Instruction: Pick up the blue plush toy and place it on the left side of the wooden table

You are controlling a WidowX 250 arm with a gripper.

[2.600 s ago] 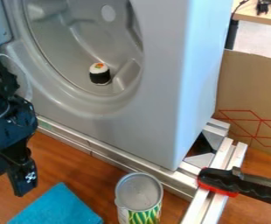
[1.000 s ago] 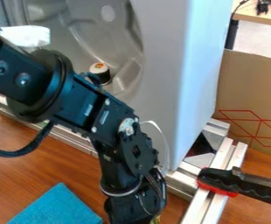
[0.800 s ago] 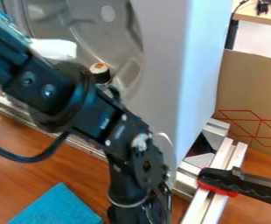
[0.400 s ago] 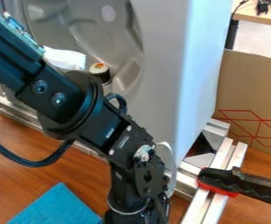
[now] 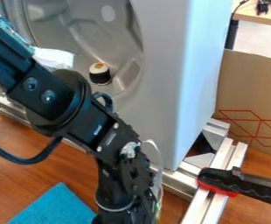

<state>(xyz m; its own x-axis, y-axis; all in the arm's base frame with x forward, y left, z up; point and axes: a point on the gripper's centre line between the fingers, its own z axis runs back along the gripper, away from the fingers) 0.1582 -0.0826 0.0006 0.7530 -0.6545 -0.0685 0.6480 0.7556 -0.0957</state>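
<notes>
The tool is at the bottom edge of the view, in front of the grey housing and below its lower edge, pointing down over the bench. How far open it is, and whether it has hold of anything, I cannot tell. Just beside it, on the side toward the housing's near right corner, a sliver of a can with a green and yellow side shows past the arm; the arm hides most of the can, so whether the two touch is unclear.

The arm slants down from the upper left across the front of the housing, hiding part of its round hollow. A black cable loops out below the arm, to the left of the housing.

Inside the housing's hollow, low down, sits a toy sushi roll, black around the side and pale on top with an orange and green patch. A blue cloth lies flat on the bench, in front of the housing and to its left. Metal rails run along the housing's base, and a clamp with a black and red handle rests across them to its right. Brown cardboard with red lines stands behind the clamp, right of the housing.
</notes>
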